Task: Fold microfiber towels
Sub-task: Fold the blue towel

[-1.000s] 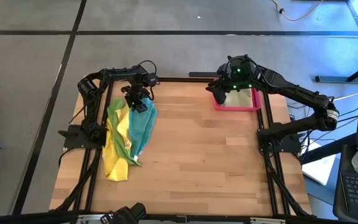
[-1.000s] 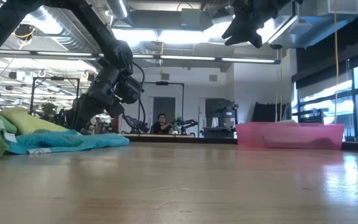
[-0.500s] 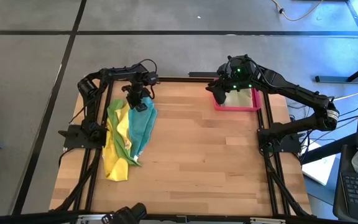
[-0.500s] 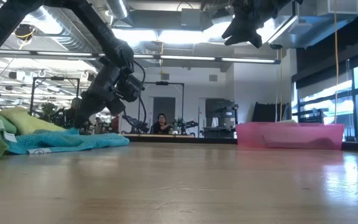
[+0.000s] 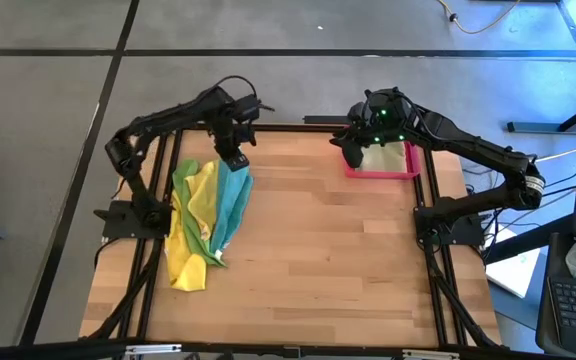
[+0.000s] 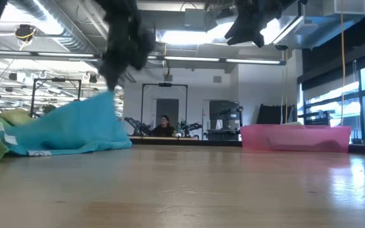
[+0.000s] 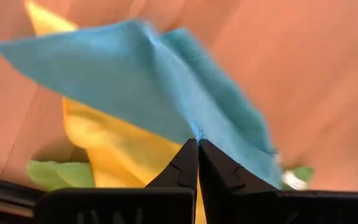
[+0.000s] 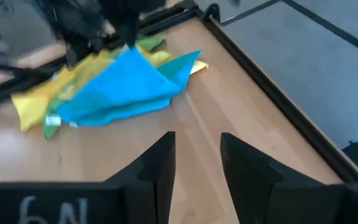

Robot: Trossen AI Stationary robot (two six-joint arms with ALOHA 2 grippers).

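Observation:
A pile of microfiber towels lies at the table's left: yellow [image 5: 190,262], bright green [image 5: 182,176] and, on top, teal [image 5: 230,208]. My left gripper [image 7: 198,142] hangs over the pile's far end, shut on the teal towel [image 7: 166,81], which rises in a tent-like peak [image 6: 108,96] in the low view. The teal towel's lower part [image 6: 62,142] rests on the other cloths and on the table. My right gripper [image 8: 196,155] hovers open, high above the table's far right by the pink tray [image 5: 383,172], and holds nothing. My left gripper pinches a small bunch of the teal towel near its far end [image 7: 195,132] between its two fingertips. The fingers come from above, pointing down. The cloth falls away from the pinch on both sides like a tent, its near part still on the pile; whether one layer or several, I cannot tell.
The pink tray [image 6: 296,137] stands at the far right corner. Bare wood [image 5: 328,250] fills the table's middle and right. A black frame rail [image 5: 158,250] runs along the left edge beside the pile. A person [image 6: 164,126] sits far off in the room behind.
My left gripper has gone up from the pile, taking the teal towel's far end with it. That end now stands lifted in a peak, while the near end has stayed on the pile. The yellow and green towels have not moved.

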